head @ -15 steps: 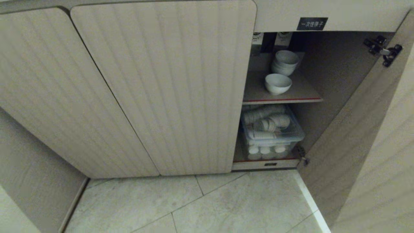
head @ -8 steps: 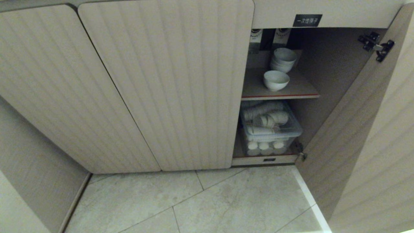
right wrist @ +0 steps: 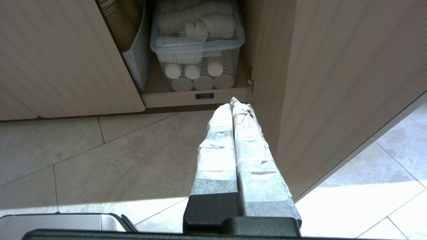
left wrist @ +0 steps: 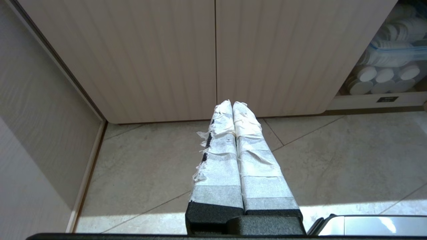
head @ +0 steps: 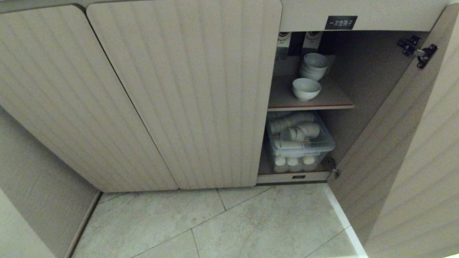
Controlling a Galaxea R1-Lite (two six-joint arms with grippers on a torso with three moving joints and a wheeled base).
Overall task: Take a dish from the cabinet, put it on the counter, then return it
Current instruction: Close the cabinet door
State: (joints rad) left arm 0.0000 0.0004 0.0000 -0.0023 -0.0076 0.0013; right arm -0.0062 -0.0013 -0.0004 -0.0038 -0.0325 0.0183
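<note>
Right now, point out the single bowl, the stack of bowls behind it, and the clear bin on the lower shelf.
single bowl [head: 306, 88]: head view, on its inner hollow.
stack of bowls [head: 315, 66]: head view, on the top bowl's side.
clear bin [right wrist: 196, 40]: right wrist view, on its see-through lid.

upper shelf [head: 333, 98]: dish [head: 306, 88], bowl stack [head: 314, 66] | bottom: lidded tub [head: 299, 143]

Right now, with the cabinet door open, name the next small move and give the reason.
Probably lift the right tool toward the dish and open it. The dish stands alone on the red-edged shelf, in front of the bowl stack. Both tools are shut and low near the floor, the left tool facing closed doors.
</note>
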